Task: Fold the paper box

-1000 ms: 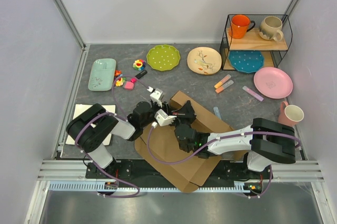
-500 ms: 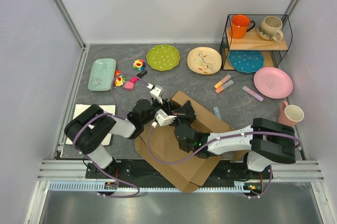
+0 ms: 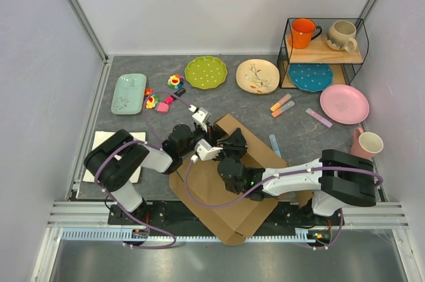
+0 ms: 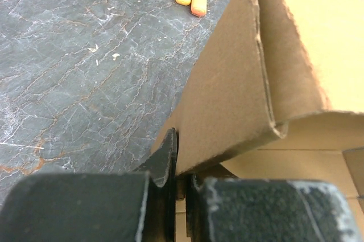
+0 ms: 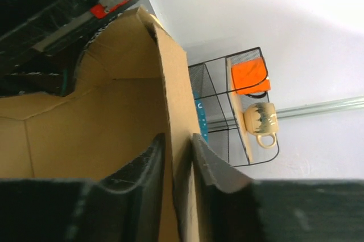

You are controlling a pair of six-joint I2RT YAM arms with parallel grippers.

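Observation:
The paper box [image 3: 229,192] is a brown corrugated cardboard die-cut lying partly folded at the near middle of the table, its near corner over the front edge. My left gripper [image 3: 207,137] is shut on an upright cardboard wall [image 4: 227,94] at the box's far left corner. My right gripper [image 3: 234,144] is opening around the edge of another raised flap [image 5: 179,139] next to it. Only the left jaws pinch the cardboard tightly. The box floor [image 5: 85,134] shows inside the right wrist view.
A green plate [image 3: 206,72], a cream plate [image 3: 257,75] and a pink plate [image 3: 344,103] lie at the back. A wire rack [image 3: 323,53] holds two mugs and a blue plate. Markers [image 3: 281,105], a teal tray [image 3: 129,93], small toys [image 3: 163,99] and a white tray [image 3: 99,146] lie around.
The box has shifted slightly toward the near left and rotated a little. The left gripper has shut on its cardboard, the right one has begun to open, and both moved only a little.

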